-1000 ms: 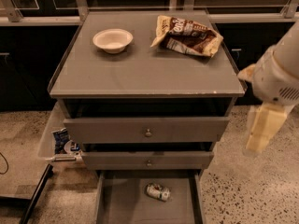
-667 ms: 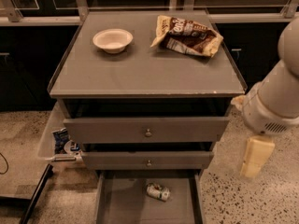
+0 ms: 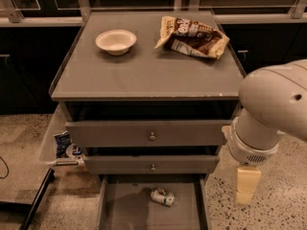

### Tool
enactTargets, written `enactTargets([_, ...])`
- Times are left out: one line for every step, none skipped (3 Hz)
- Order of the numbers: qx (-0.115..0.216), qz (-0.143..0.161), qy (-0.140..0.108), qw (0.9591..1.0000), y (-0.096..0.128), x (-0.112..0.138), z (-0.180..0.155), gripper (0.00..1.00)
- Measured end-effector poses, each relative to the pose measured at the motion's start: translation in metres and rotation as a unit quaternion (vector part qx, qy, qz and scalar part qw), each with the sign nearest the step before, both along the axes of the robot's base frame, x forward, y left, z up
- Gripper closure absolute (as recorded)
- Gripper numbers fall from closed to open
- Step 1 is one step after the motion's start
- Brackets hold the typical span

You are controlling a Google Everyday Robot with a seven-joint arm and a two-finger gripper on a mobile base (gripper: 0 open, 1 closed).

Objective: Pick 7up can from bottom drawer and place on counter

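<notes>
Dim warm light; tool [image 3: 248, 186] lit at lower right.

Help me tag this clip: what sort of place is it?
Probably an office kitchenette or lab mock-up: counter with bowl and snack bag, 7up can in the bottom drawer, speckled floor. The gripper hangs right of that drawer.

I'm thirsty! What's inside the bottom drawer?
One 7up can, lying on its side. The bottom drawer's back is hidden under the drawer above. The gripper hangs outside, to its right.

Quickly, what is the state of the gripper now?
Gripper: state cannot be told; it hangs beside the open bottom drawer, where the 7up can lies.
</notes>
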State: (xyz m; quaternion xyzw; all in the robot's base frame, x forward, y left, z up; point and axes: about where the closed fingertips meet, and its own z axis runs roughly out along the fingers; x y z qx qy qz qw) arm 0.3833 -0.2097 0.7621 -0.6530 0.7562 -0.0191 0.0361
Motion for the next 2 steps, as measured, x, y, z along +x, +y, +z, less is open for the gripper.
enactTargets([-0.004,0.002,0.003,1.0,-0.001,-0.001,0.0,0.0])
enactTargets([0.015,-0.011,0.025,0.9995,0.001,-0.004,-0.034,0.0])
